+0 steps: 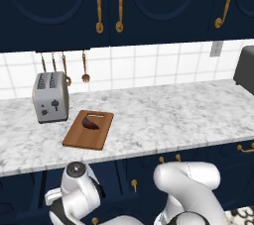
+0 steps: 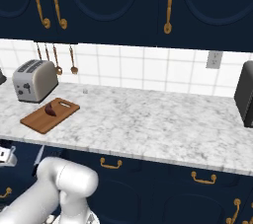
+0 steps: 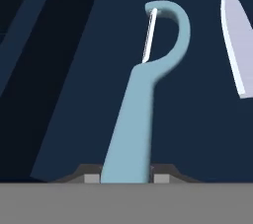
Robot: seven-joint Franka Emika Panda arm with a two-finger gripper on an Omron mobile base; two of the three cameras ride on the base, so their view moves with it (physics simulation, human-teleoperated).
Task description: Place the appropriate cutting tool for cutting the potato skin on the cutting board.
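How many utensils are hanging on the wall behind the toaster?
4 show in the right base view: hanging utensils at and, on the tiled wall above the toaster. The left base view shows 4 as well.

Two base cameras behind, looking down, sharing counter (image 1: 163,115) and cutting board (image 1: 89,130), hand camera close on peeler (image 3: 141,104)

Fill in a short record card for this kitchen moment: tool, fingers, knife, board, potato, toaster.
tool: light-blue peeler, handle between the fingers, loop head pointing away
fingers: shut on the peeler handle
knife: pale blade beside the peeler's head
board: wooden cutting board on the marble counter
potato: dark potato lying on the board
toaster: silver toaster left of the board
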